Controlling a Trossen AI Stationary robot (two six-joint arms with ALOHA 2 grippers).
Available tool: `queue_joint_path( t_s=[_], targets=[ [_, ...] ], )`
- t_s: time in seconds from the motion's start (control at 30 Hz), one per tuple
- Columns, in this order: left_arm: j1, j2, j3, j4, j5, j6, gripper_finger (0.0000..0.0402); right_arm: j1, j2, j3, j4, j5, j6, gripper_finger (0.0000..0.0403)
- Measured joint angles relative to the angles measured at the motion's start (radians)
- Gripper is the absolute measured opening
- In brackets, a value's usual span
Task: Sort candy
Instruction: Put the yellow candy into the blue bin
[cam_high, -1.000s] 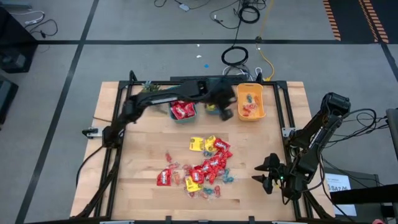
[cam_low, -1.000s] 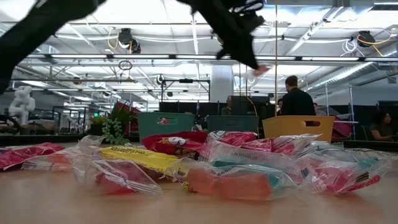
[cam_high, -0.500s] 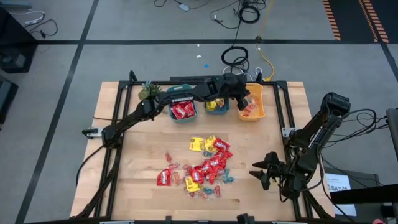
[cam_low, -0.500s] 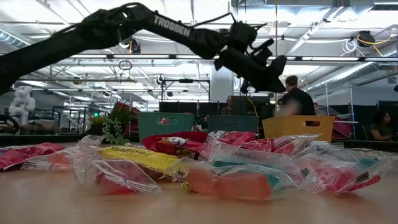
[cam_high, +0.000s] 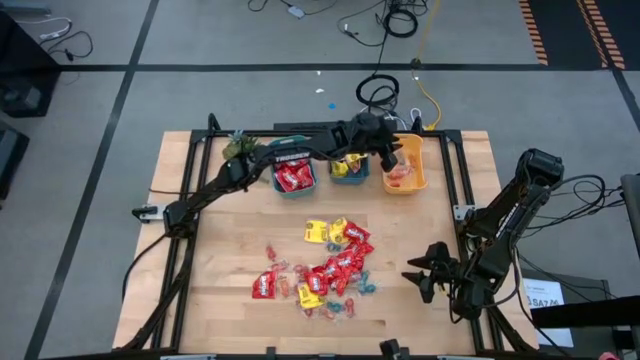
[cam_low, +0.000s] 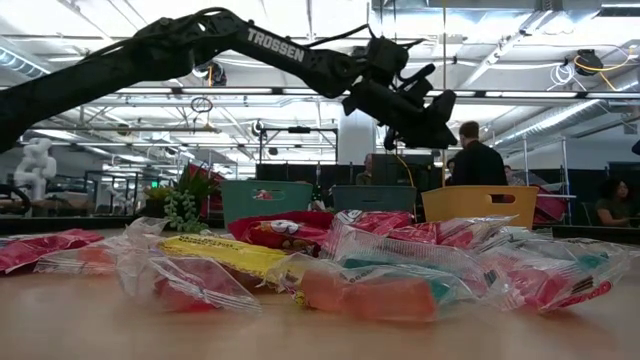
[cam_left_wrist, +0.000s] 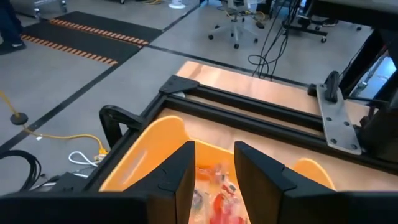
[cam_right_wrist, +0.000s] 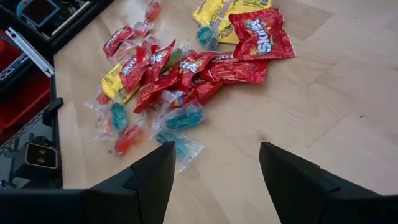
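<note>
Orange plastic bin (cam_high: 405, 165) at table's (cam_high: 230, 250) far edge, left gripper (cam_high: 388, 157) spread, empty above it | right gripper (cam_high: 428, 279) spread, near right edge | mixed wrapped candy (cam_high: 325, 265) piled mid-table | risk: clustered wrappers, double pick.

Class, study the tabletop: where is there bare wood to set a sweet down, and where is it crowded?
Bare wood lies between the candy pile and the left arm's side, and between the pile and the waiting right gripper. A narrow strip separates the pile from the bins. Crowded: the pile itself and the far edge, where the left gripper hangs over the orange bin.
</note>
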Motion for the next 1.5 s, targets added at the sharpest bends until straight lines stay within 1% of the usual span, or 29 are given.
queue_joint_path(
  t_s=[0.13,0.27,0.33,0.43,0.53,0.57,0.63,0.73,0.8,0.83,0.93,1.03,1.1,1.17,1.23,1.3,1.4,1.5],
  targets=[
    [-0.017,-0.016,-0.001,-0.025,0.005,-0.003,0.0123,0.0,0.0,0.0,-0.021,0.0,0.0,0.0224],
    [-0.043,-0.083,-0.001,-0.088,-0.009,0.052,0.0123,0.0,0.0,0.0,-0.023,0.0,0.0,0.0224],
    [-0.053,-0.132,0.0,-0.174,-0.032,0.058,0.0123,0.0,0.0,0.0,-0.023,0.0,0.0,0.0224],
    [-0.063,-0.202,0.0,-0.297,-0.034,-0.004,0.0123,0.0,0.0,0.0,-0.022,0.0,0.0,0.0224],
    [-0.074,-0.262,0.002,-0.433,-0.03,-0.007,0.0123,0.0,0.0,0.0,-0.022,0.0,-0.001,0.0224],
    [-0.079,-0.278,0.002,-0.502,-0.031,-0.007,0.0123,0.0,0.0,0.0,-0.022,-0.001,-0.004,0.0224],
    [-0.092,-0.299,0.002,-0.626,-0.064,-0.014,0.0123,0.0,0.0,0.0,-0.02,0.0,-0.011,0.0224],
    [-0.123,-0.318,-0.002,-0.808,-0.172,-0.034,0.0123,0.0,0.0,0.0,-0.018,-0.001,-0.02,0.0224],
    [-0.156,-0.329,-0.013,-0.853,-0.257,-0.041,0.0123,0.0,0.0,0.0,-0.018,-0.001,-0.024,0.0224],
    [-0.176,-0.345,-0.035,-0.869,-0.276,-0.048,0.0123,0.0,0.0,0.0,-0.017,-0.001,-0.027,0.0224],
    [-0.239,-0.388,-0.131,-0.857,-0.286,-0.063,0.0123,0.0,0.0,0.0,-0.008,-0.004,-0.027,0.0224],
    [-0.284,-0.45,-0.276,-0.851,-0.311,-0.102,0.0123,0.0,0.0,0.0,0.016,-0.004,-0.038,0.0224],
    [-0.308,-0.513,-0.405,-0.786,-0.315,-0.139,0.0123,0.0,0.0,0.0,0.037,-0.005,-0.06,0.0224],
    [-0.325,-0.581,-0.553,-0.687,-0.309,-0.183,0.0123,0.0,0.0,0.0,0.066,-0.005,-0.092,0.0224],
    [-0.338,-0.649,-0.703,-0.568,-0.278,-0.232,0.0123,0.0,0.0,0.0,0.087,-0.005,-0.123,0.0224],
    [-0.347,-0.702,-0.836,-0.484,-0.251,-0.277,0.0123,0.0,0.0,0.0,0.104,-0.004,-0.141,0.0224],
    [-0.352,-0.758,-0.998,-0.387,-0.223,-0.331,0.0123,0.0,0.0,0.0,0.112,-0.004,-0.157,0.0224],
    [-0.361,-0.773,-1.111,-0.28,-0.164,-0.347,0.0123,0.0,0.0,0.0,0.11,-0.004,-0.158,0.0224]
  ],
)
